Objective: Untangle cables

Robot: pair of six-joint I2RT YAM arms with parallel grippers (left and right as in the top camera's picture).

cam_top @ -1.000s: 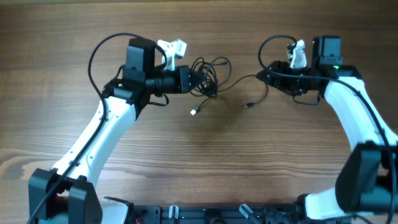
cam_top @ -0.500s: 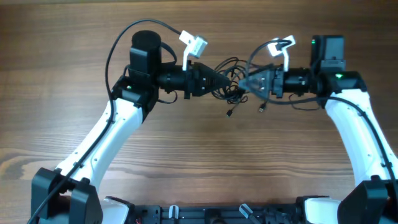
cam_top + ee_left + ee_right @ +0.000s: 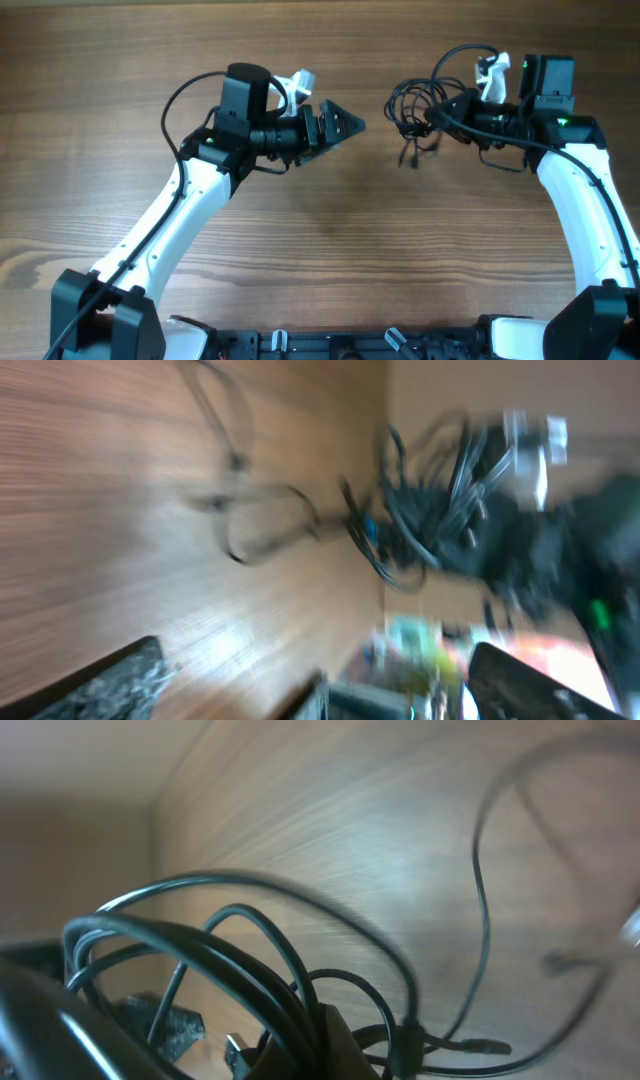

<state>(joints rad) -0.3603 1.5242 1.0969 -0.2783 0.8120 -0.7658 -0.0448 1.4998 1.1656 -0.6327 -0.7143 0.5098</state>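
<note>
Overhead view first: your right gripper (image 3: 441,112) sits in the upper right of the frame, and the cables (image 3: 410,103) are bunched at its tip as a small knot of black loops, just left of its fingers. It appears to be clamped on that bundle, though the fingers themselves are mostly hidden behind the cords, so treat that as likely, not certain. One loose end (image 3: 408,158) trails down from the knot toward the middle of the frame, above the wooden table (image 3: 320,250); you cannot tell from here whether it touches the wood. Your left gripper (image 3: 345,124) is in the upper middle, pointing right toward the bundle but well apart from it, with bare wood between the two. Its fingers stand apart and nothing is between them. In the left wrist view, which is badly blurred, you see those two dark fingers in the bottom left and bottom right corners, spread wide, and the tangle of cords up in the right half of the frame against the dark shape of the other gripper. In the right wrist view the cords fill the lower left, several loops crossing close to the lens, while one thin strand swings out in a wide curve along the right side over the wood.
</note>
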